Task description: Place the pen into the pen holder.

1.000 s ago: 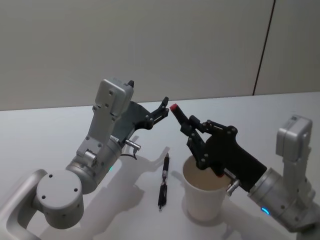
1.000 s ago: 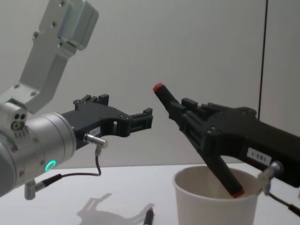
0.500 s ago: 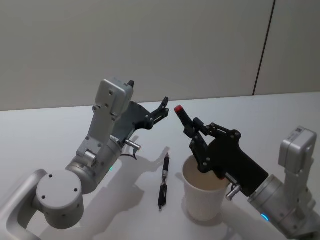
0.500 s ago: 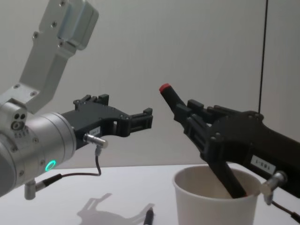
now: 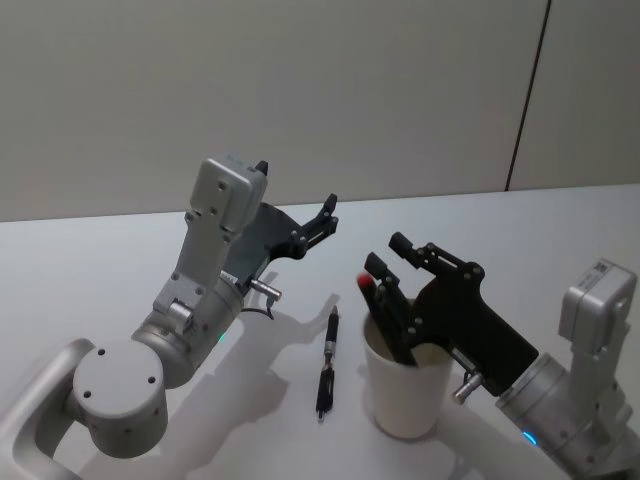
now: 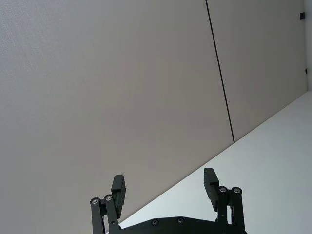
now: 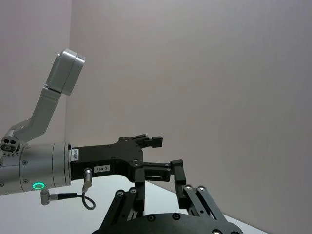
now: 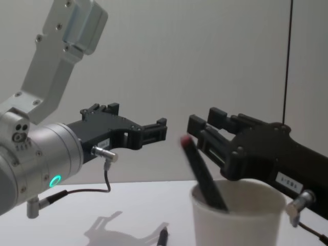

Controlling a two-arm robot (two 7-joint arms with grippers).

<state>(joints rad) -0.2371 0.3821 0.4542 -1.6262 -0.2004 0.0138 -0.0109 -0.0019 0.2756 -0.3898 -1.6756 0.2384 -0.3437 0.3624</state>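
Pen [image 8: 202, 174]: red-capped, leaning tilted inside pen holder [image 5: 400, 405].
Right gripper [image 5: 386, 252]: jaws apart, empty, just above pen holder.
Left gripper [image 5: 328, 215]: spread, raised, idle.
Progress: apparently done; second pen [image 5: 327, 360] lies beside holder.

A pen [image 5: 384, 316] leans inside the cup [image 5: 404, 402] on the table [image 5: 100, 270], with the right gripper [image 5: 385, 252] just above the rim. A second pen [image 5: 326, 362] lies just left of the cup, and the left gripper [image 5: 328, 214] hangs raised behind it.
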